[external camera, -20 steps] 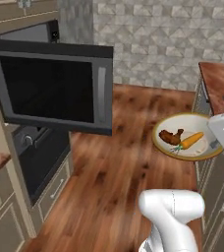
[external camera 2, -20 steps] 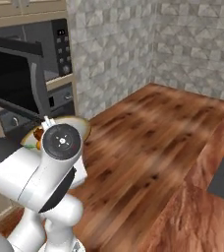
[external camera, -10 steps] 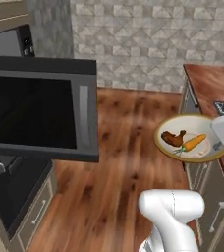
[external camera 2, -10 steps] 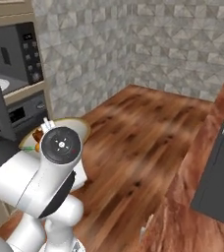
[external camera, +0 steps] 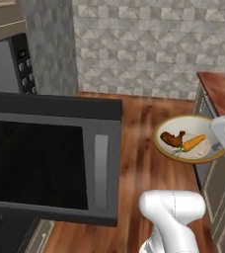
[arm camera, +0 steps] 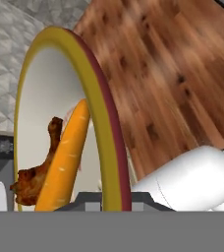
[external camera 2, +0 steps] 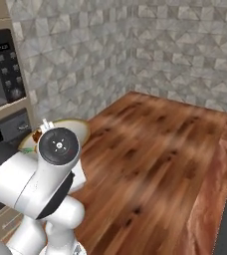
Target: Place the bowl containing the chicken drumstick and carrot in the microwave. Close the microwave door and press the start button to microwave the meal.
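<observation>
Wood floor bg. Bowl [external camera: 191, 139] mid-right of frame, w/ drumstick [external camera: 170, 139] + carrot [external camera: 193, 143], rim clamped in tool. Risk: microwave door [external camera: 50, 158] lower left blocked path; bump could spill food.

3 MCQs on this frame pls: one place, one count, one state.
1. Where is the bowl?
A. on the turntable
B. held up over the wood floor
C. on a counter

2. How many foods are in it?
A. one
B. two
C. four

3. The microwave door is:
A. open
B. shut
C. missing

Answers:
1 B, it hangs at the arm's end above the floor.
2 B, the chicken drumstick and the carrot.
3 A, it swings out wide into the room.
</observation>
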Controlling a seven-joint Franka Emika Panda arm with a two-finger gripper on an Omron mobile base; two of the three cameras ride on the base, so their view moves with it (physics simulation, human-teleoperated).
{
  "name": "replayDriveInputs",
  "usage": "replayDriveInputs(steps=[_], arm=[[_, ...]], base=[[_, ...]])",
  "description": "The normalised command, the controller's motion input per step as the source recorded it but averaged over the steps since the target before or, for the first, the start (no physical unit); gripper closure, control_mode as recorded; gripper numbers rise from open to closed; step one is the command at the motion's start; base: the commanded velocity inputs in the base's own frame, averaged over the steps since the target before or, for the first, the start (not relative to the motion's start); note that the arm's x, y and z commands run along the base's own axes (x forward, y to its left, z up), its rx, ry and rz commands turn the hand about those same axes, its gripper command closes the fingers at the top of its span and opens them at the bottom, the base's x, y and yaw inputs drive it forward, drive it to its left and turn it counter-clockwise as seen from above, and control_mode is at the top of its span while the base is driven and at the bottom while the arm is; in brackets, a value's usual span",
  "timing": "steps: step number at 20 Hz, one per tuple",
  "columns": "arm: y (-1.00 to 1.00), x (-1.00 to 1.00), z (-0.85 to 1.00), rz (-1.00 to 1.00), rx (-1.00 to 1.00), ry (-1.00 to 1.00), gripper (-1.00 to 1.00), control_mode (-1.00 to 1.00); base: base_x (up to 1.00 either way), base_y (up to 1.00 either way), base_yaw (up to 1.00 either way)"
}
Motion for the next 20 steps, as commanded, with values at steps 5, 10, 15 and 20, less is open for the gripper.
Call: replayDriveInputs(steps=[5, 10, 15, 20], arm=[[0.0, 0.0, 0.0, 0.0, 0.0, 0.0, 1.0, 1.0], [0.0, 0.0, 0.0, 0.0, 0.0, 0.0, 1.0, 1.0], [0.0, 0.0, 0.0, 0.0, 0.0, 0.0, 1.0, 1.0], [0.0, 0.0, 0.0, 0.0, 0.0, 0.0, 1.0, 1.0]], base=[[0.6, 0.0, 0.12], [0.29, 0.15, 0.55], [0.59, 0.09, 0.66], [0.96, 0.0, 0.6]])
